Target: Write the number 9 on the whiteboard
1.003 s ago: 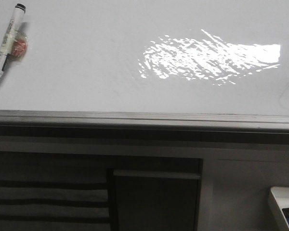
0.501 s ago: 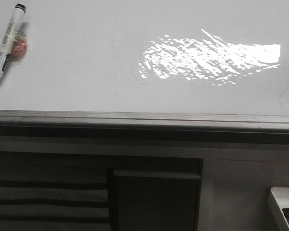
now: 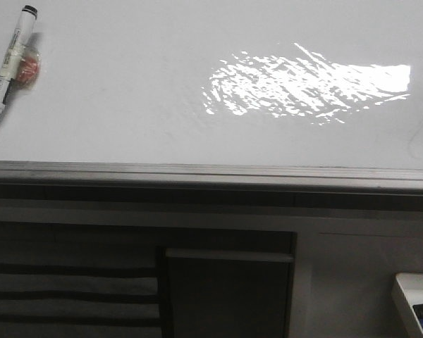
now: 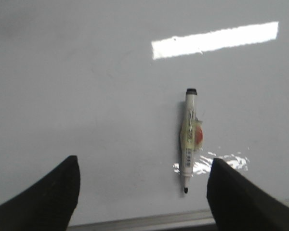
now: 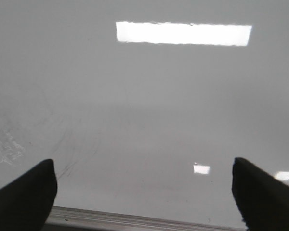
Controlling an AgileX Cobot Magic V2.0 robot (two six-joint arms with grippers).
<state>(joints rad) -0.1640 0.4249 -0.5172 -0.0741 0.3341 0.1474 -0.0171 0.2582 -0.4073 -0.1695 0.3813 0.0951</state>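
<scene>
nothing can be read anywhere. the marker pen (image 3: 9, 62) lying on the whiteboard (image 3: 127, 105) carries a printed label along its barrel, but in the front view and in the left wrist view (image 4: 189, 139) the print is too small and blurred to make out any word, brand or number. the whiteboard's surface shows only faint grey smudges (image 5: 72, 149) and glare, with no legible digit or letter.
</scene>
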